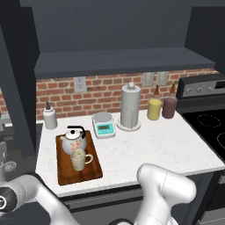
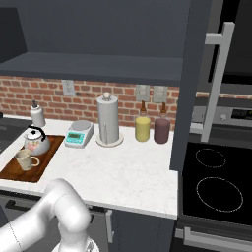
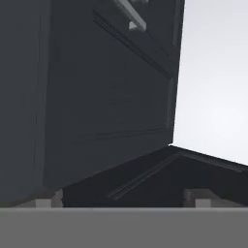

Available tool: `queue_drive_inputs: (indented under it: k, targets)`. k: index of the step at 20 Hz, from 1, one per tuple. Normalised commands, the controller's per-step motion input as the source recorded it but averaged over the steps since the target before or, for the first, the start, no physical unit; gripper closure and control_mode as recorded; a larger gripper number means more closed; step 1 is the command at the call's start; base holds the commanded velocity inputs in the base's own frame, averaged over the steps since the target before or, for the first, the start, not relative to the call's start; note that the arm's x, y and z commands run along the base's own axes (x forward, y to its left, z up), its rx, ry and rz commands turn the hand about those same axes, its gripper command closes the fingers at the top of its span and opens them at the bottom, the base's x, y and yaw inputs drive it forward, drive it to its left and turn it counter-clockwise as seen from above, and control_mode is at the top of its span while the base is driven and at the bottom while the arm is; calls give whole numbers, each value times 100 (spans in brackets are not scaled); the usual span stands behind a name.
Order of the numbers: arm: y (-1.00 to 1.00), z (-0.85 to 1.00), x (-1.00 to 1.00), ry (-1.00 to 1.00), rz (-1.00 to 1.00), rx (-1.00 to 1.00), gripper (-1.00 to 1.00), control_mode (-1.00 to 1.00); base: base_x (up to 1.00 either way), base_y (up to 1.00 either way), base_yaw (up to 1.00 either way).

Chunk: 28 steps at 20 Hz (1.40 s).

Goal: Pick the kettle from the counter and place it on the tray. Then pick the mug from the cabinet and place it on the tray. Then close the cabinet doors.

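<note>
Already, your squat white floral kettle (image 1: pixel 73 141) and cream-beige ceramic mug (image 1: pixel 79 159) sit together on the dark-brown wooden tray (image 1: pixel 90 172), at the left of the speckled white stone counter (image 1: pixel 149 147). What is left for you, it appears, is the tall navy-grey panelled cabinet doors (image 2: pixel 189 83) (silver bar handles, both standing open). Your gripper (image 3: pixel 124 198) faces a matte door panel, fingers spread wide, holding nothing.

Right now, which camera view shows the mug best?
The left base view shows it best: the mug stands large on the tray, in front of the kettle, handle visible. In the right base view the mug is smaller, near the left edge. The hand view faces a dark cabinet door.
</note>
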Motion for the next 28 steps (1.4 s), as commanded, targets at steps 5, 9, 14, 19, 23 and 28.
queue_drive_inputs:
  k: [5,9,14,19,23,28]
  targets:
    - [28,18,0,-27,-6,0,-100,-100,0,0,0]
    - [8,9,0,-30,-8,1,-100,-100,0,0,0]
    - [0,11,0,-29,-10,10,-100,-100,0,0,0]
    - [0,17,-1,-33,-9,16,-100,-100,0,0,0]
    - [0,17,-3,-35,-8,20,-100,-100,0,0,0]
    - [-19,9,-15,-32,-7,28,-100,-100,0,0,0]
